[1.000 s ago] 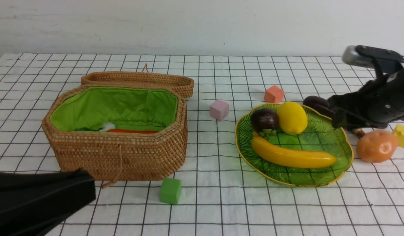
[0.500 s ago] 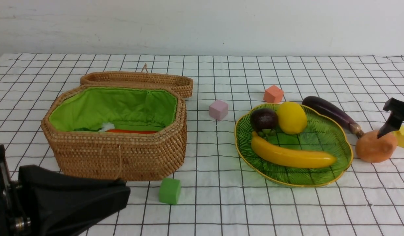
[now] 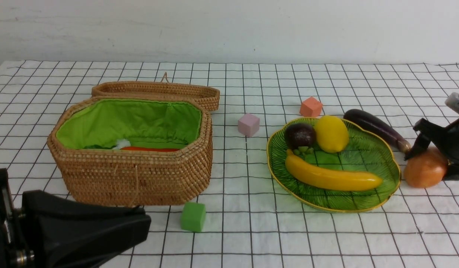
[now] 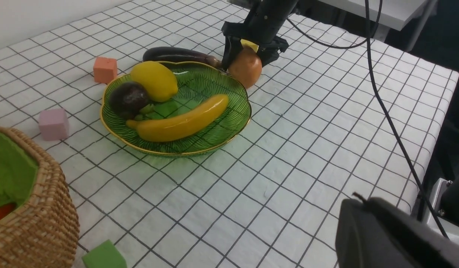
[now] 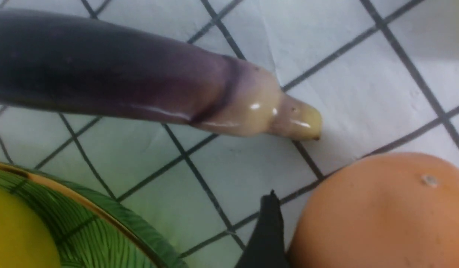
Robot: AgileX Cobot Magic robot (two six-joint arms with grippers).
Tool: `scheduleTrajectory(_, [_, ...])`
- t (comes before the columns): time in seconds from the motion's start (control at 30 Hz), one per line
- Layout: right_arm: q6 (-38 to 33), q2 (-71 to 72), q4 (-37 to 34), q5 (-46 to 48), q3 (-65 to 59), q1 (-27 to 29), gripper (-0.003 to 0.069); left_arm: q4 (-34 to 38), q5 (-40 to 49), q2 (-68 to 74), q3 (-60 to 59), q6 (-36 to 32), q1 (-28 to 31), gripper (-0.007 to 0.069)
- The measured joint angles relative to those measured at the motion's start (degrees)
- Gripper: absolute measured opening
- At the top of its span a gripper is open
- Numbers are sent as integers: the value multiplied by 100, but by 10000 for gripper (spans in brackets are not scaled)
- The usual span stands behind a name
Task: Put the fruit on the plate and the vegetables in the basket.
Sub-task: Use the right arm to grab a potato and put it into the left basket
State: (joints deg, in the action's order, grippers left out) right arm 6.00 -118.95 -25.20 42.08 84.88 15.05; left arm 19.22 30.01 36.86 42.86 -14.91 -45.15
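Nearest, at the left, the left tool (image 3: 143, 223) is pressed together, in front of the wicker basket (image 3: 140, 175) where the carrot (image 3: 151, 149) lies. On the surface just right of the green plate (image 3: 363, 201), the right tool (image 4: 248, 56) stands with its jaws apart, straddling the potato (image 3: 423, 171). Just beyond the potato lies the eggplant (image 3: 374, 124), along the plate's far right rim.

Woven wicker basket (image 3: 140, 178), glossy eggplant (image 5: 102, 74), ribbed glass plate (image 3: 378, 160)
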Motion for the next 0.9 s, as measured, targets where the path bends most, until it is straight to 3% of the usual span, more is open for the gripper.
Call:
scheduleTrajectory(0.23, [-633, 37, 331, 224, 30, -5, 566, 14, 0, 0, 0, 0, 0, -11])
scheduleTrajectory(0.4, [-706, 499, 725, 687, -13, 1, 566, 13, 7, 0, 0, 0, 0, -9])
scheduleTrajectory(0.57, [-762, 1636, 387, 1244, -13, -190, 566, -466, 66, -6, 36, 234, 0, -9])
scheduleTrajectory(0.7, [-1340, 2221, -390, 1275, 18, -905, 566, -1382, 208, -6, 237, 1117, 0, -8])
scheduleTrajectory(0.8, [-2529, 2313, -1592, 836, 282, -2351, 566, -2645, 692, -6, 458, 2610, 0, -8])
scheduleTrajectory(0.9, [-3401, 1995, -2259, 98, 657, -3492, 566, -3664, 1243, -6, 498, 3799, 0, -6])
